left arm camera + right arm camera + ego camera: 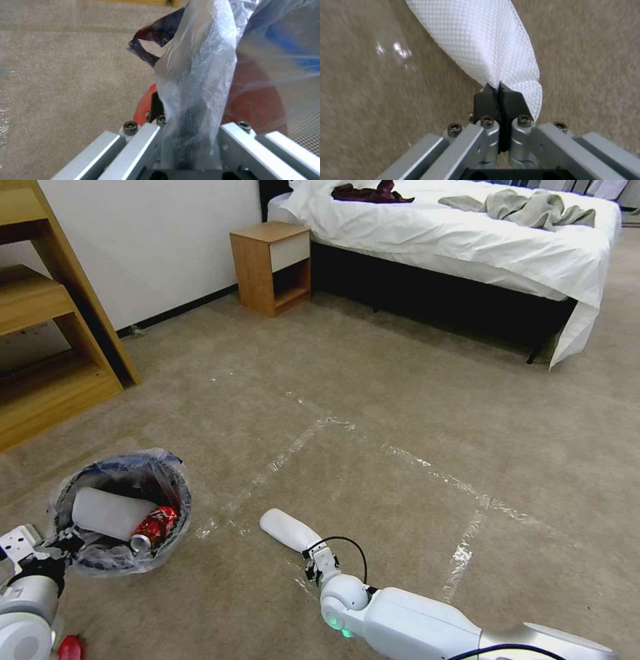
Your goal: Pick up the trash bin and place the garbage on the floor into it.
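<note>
Head view: left claw [57, 545] low at the left, clamped on the near rim of the trash bin [121, 511], bin held off the floor [400, 400] and tipped so its mouth faces the camera. Inside the bin, a white slipper [110, 513] lying across and a red drink can [152, 528] beside it, both against the clear bag liner [167, 467]. Right claw [319, 565] near the middle, pinched shut on the heel end of a second white slipper [288, 529], which stretches away over the carpet just right of the bin. A small red scrap [69, 648] low at the left edge, next to the left arm.

Left wrist view: claw fingers [140, 140] closed over a bunched fold of liner [196, 82] with the mesh bin wall [256, 105] behind it.

Right wrist view: black fingertips [486, 102] pressed together on the perforated white slipper fabric [486, 37], carpet [370, 100] and a glint of tape [398, 48] beneath.

Farther off, a bed [467, 240], a wooden nightstand [272, 265] and a wooden shelf unit [47, 327].
</note>
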Available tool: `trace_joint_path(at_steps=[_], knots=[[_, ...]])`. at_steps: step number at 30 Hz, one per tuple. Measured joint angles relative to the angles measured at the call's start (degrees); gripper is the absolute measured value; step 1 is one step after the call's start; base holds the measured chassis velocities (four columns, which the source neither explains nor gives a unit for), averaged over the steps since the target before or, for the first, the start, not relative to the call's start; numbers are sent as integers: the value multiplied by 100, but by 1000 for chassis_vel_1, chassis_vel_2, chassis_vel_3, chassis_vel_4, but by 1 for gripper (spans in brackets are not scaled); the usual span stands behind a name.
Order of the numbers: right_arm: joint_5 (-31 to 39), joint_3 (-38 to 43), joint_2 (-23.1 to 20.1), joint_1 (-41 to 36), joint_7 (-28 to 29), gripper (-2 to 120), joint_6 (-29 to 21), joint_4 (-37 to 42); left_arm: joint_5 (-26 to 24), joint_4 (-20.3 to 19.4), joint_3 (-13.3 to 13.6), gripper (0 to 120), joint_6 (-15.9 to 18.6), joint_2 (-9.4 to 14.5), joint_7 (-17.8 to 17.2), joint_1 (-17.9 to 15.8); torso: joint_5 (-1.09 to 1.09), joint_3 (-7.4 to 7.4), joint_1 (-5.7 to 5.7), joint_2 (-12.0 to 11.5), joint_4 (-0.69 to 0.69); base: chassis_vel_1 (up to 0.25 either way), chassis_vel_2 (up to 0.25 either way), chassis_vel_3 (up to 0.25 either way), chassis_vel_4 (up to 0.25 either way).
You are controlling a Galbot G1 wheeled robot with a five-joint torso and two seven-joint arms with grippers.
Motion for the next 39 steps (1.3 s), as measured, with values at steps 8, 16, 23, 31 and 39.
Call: trace_joint_path(at_steps=[8,16,23,31,39], knots=[[105,312,-698,55,-124,0,592,685,-6,69,21,0,0,20,2,-58,-1,0,0,0,-1,0,0,0,0],[93,696,-1035,22,-100,0,729,1078,-26,95,54,0,11,47,4,-94,0,0,0,1,-1,0,0,0,0],[20,1131,-1277,-67,-348,0,1100,1602,-116,106,58,0,46,76,5,-87,0,0,0,1,-1,0,0,0,0],[-216,1587,-1512,-121,-1096,0,2094,2512,-190,87,140,0,112,117,-9,-46,-1,0,0,1,-1,0,0,0,0],[-289,1530,-1595,103,-1617,0,2598,3033,-384,25,176,0,192,186,-79,-27,-1,0,0,1,-1,0,0,0,0]])
